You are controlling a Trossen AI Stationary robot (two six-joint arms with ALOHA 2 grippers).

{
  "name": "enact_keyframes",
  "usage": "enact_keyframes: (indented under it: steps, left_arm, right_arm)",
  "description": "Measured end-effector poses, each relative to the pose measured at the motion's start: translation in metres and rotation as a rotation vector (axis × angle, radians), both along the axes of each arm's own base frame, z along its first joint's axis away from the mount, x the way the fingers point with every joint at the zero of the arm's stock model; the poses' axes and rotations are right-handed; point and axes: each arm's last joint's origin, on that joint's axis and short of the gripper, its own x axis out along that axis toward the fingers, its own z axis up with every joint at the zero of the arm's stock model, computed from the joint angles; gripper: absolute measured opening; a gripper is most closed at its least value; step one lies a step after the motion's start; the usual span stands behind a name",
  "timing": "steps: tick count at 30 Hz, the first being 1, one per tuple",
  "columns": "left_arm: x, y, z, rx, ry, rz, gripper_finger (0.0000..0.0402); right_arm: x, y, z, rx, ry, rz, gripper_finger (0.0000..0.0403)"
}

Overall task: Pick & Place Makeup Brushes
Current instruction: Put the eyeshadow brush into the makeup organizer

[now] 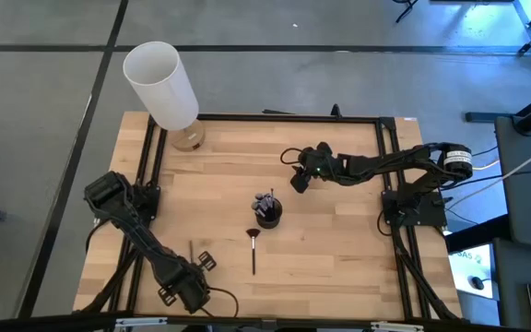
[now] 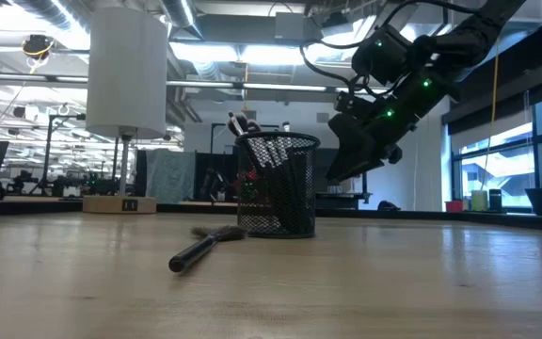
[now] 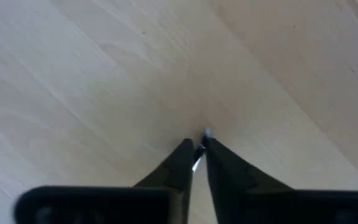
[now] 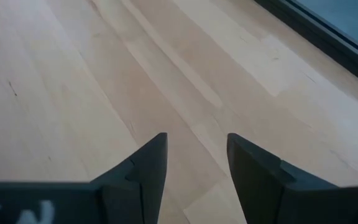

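Looking across the wooden surface point(image 1: 339, 267) from where I stand, the tall white lamp point(image 1: 159, 83) at its far left corner is well clear of everything, so it is no worry. The right arm reaches in from its side, and its pincer point(image 1: 299, 182) hangs wide and empty above bare wood just beyond the black mesh cup point(image 1: 267, 214). That cup sits near the middle with several brushes already standing in it. It looks light, and a knock from either arm could tip it and spill the lot. The left pincer point(image 1: 203, 262) is down near the front left of the surface, narrowed almost to nothing. A thin brush point(image 1: 192, 249) lies right at it there, and the wrist view shows a bright sliver caught between the tips, which I take to be that brush. This grip is my main worry. It seems to bite at the very tips on a slim round handle, so the brush could roll out or swing as it lifts. If it hangs crooked, it may strike the cup's rim instead of dropping in. The fan brush point(image 1: 253, 249) lies flat just in front of the cup, right on the path there, and a low carry could sweep it away.
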Motion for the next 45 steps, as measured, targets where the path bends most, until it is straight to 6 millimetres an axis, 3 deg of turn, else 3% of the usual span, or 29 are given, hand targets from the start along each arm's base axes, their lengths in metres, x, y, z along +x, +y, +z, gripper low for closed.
enact_keyframes:
  steps: [3, 8, 11, 17, 21, 26, 30, 33, 40, 45]
  left_arm:
    - [0.004, 0.003, 0.0, -0.013, 0.005, 0.036, 0.0009]
    - [0.01, 0.01, 0.001, -0.011, 0.001, 0.057, 0.0004]
    - [0.018, 0.025, 0.006, 0.1, -0.09, 0.107, 0.0004]
    - [0.039, 0.066, 0.045, 0.265, -0.396, 0.297, 0.0004]
    - [0.053, 0.109, 0.085, 0.335, -0.683, 0.617, 0.0004]
    - [0.056, 0.16, 0.137, 0.229, -1.085, 1.172, 0.0004]
    - [0.054, 0.186, 0.163, 0.131, -1.296, 1.438, 0.0004]
    - [0.061, 0.192, 0.165, 0.073, -1.363, 1.496, 0.0004]
    - [0.093, 0.181, 0.139, -0.257, -1.453, 1.495, 0.0005]
    - [0.107, 0.173, 0.124, -0.277, -1.485, 1.453, 0.0005]
  right_arm:
    - [0.0, 0.0, 0.0, 0.0, 0.0, 0.0, 0.0167]
    - [-0.001, 0.0, -0.001, 0.004, 0.02, 0.001, 0.0167]
    - [-0.002, 0.0, -0.002, 0.006, 0.026, 0.0, 0.0167]
    - [-0.002, 0.0, -0.002, 0.006, 0.029, 0.0, 0.0167]
    - [-0.002, 0.0, -0.002, 0.004, 0.031, 0.003, 0.0167]
    - [-0.002, 0.0, -0.002, -0.005, 0.039, 0.012, 0.0167]
    - [-0.002, 0.0, -0.002, -0.008, 0.04, 0.013, 0.0167]
    - [-0.002, 0.0, -0.002, -0.008, 0.04, 0.013, 0.0167]
    - [-0.002, 0.001, -0.003, -0.008, 0.047, 0.012, 0.0167]
    - [-0.002, 0.001, -0.003, -0.008, 0.048, 0.012, 0.0167]
